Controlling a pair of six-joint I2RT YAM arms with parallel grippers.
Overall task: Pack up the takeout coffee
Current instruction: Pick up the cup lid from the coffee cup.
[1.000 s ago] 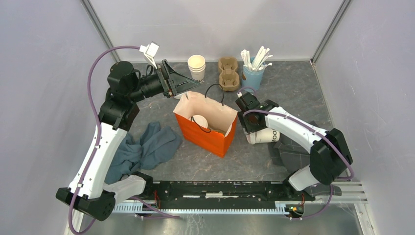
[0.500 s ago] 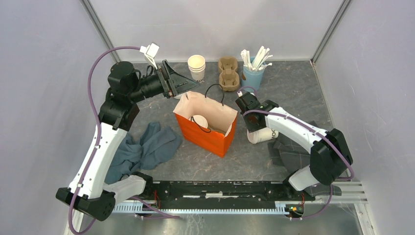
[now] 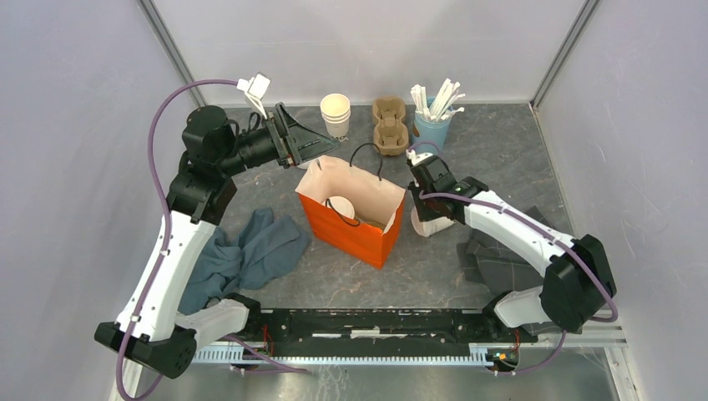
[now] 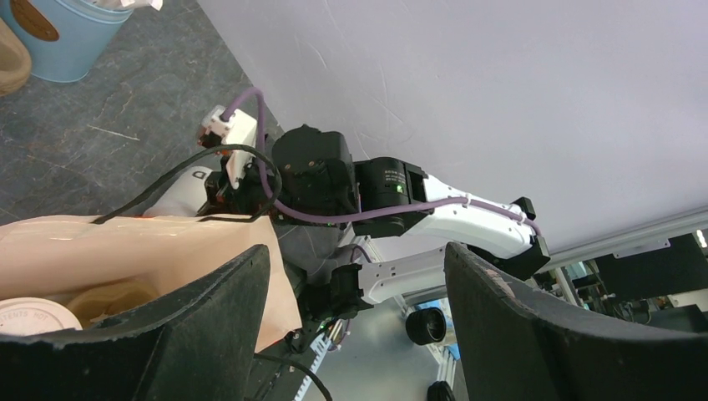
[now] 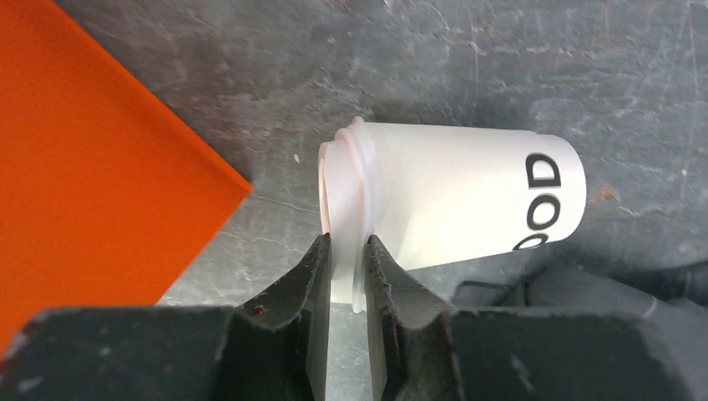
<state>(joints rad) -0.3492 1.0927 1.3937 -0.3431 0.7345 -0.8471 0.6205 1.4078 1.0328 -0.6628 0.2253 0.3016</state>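
Two cloths lie nearest the arm bases: a blue-grey cloth [image 3: 250, 251] to the left of the one orange paper bag [image 3: 346, 230] and a dark grey cloth [image 3: 501, 263] to its right

There are two lidded coffees. One lidded cup [image 3: 341, 206] sits inside the bag, its white lid facing up. The other lidded cup [image 5: 467, 200] is just to the right of the bag. The right wrist view shows it side-on, with black lettering on its wall and its lid [image 5: 346, 180] turned toward the bag

The right gripper [image 5: 344, 251] has its jaws drawn almost together, and they pinch the rim of that lid

The left gripper [image 3: 326, 152] hovers at the bag's far left corner. Its jaws are spread wide and grip nothing, and the bag's pale inner rim shows beside one finger

Beyond the bag, along the back wall, stand one stack of lidless cream cups [image 3: 336, 113], one brown cardboard cup carrier [image 3: 389, 125] and one blue tub [image 3: 432, 129] of white sticks [image 3: 438, 96]
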